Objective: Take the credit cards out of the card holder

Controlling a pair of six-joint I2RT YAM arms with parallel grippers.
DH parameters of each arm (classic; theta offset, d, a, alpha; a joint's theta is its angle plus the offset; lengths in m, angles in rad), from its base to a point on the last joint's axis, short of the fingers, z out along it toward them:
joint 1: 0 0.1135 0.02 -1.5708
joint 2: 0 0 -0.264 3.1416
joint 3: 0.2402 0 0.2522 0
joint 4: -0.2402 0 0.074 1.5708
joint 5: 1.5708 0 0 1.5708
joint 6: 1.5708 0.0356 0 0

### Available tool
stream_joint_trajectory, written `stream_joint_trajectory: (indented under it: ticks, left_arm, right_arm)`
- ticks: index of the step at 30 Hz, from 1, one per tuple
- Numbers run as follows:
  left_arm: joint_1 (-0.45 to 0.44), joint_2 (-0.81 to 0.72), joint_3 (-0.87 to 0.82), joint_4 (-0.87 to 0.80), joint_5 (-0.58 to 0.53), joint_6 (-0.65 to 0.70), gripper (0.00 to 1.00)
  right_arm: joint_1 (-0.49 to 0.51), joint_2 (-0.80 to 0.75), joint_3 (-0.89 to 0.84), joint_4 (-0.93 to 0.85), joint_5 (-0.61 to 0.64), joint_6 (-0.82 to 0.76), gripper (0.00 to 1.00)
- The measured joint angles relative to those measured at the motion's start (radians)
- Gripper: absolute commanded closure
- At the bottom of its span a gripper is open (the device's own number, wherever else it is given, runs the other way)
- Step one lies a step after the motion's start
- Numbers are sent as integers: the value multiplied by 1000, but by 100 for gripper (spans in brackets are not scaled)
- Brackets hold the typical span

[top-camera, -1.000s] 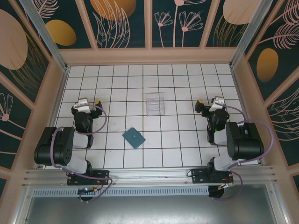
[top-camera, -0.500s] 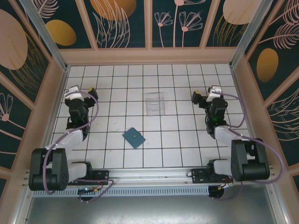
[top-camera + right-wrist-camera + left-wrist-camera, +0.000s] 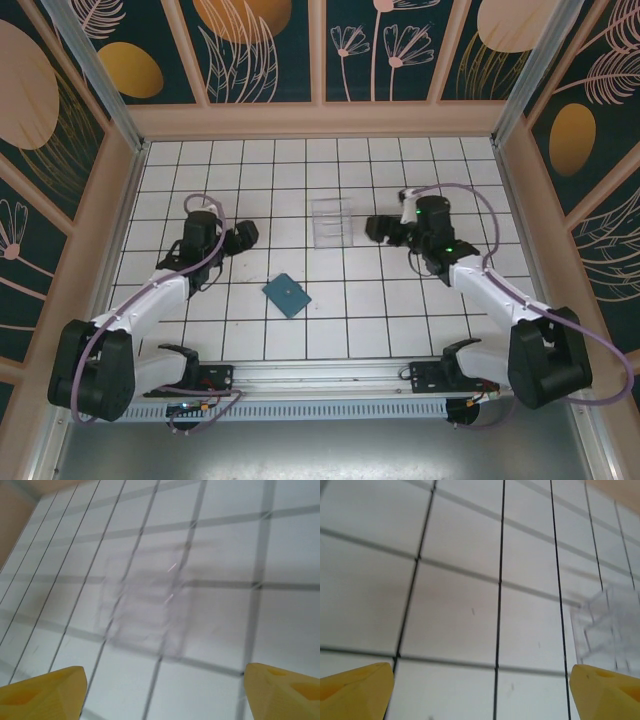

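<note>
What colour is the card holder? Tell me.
The card holder is teal-blue; top external view shows it best.

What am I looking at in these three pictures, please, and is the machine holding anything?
These are two robot arms bolted to the near edge of a white tiled table. The overhead picture looks down from above and behind them. In it, the left gripper and the right gripper both reach toward the middle. The other two pictures come from a small camera on each wrist, and the yellow shapes in their bottom corners are that gripper's own fingers. On the table lie a flat teal card holder and, beyond it, a clear plastic stand, which both wrist cameras face. Both grippers are open and hold nothing.
</note>
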Motion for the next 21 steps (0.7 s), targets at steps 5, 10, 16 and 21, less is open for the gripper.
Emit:
stream_joint_trajectory:
  ticks: [5,10,16,21]
  left_arm:
    - [-92,-7,-34,-105,58,-106,17]
    - [-135,-89,-132,-178,116,-207,19]
    - [-154,-195,-225,-173,193,-312,27]
    - [-166,-197,-269,-138,235,-379,36]
  right_arm:
    - [168,103,37,-98,-129,7,24]
    - [294,249,119,-147,-179,5,31]
    - [394,424,233,-159,-182,5,44]
    - [444,534,289,-165,-178,13,54]
